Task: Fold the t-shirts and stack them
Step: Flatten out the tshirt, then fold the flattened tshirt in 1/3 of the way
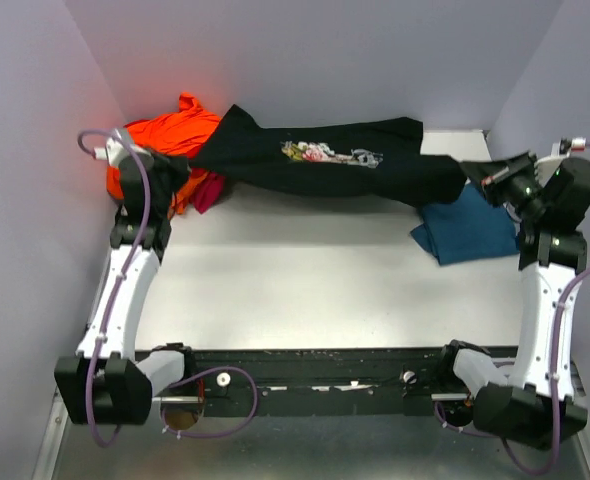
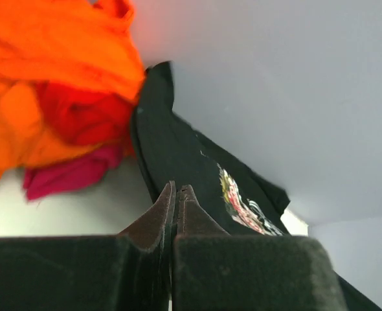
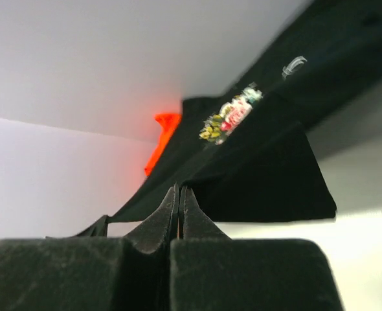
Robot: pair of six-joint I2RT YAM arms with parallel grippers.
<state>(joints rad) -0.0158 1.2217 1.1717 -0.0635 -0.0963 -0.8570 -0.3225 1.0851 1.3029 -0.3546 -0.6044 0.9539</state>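
— Left gripper (image 2: 178, 193), far side of the frame: what is it doing?

— Its jaws are pressed together on one end of the black t-shirt (image 1: 315, 155). The cloth runs straight off the fingertips. Just behind it and to its outer side sits the orange t-shirt (image 1: 165, 133) in a heap, with the magenta-pink t-shirt (image 1: 207, 192) tucked beside the gripper at the heap's inner edge.

— And between the arms?

— The black shirt spans the whole gap. Its long axis runs left to right, from one gripper to the other along the back wall. The chest print faces up, roughly midway between the two, and the cloth looks lifted and pulled fairly taut, sagging a little in the middle.

— The right side?

— The right gripper (image 3: 179, 193) is likewise clamped shut on the shirt's other end. Below it, toward its near side, the teal-blue t-shirt (image 1: 470, 230) lies folded on the table (image 1: 305, 285).

— Which arm is nearer the work?

— Neither: each holds an end, so any spreading probably has to be done by both together. Bare tabletop lies on the near side of both grippers, likely the place to lay the shirt down. The right end would have to miss the teal-blue one.
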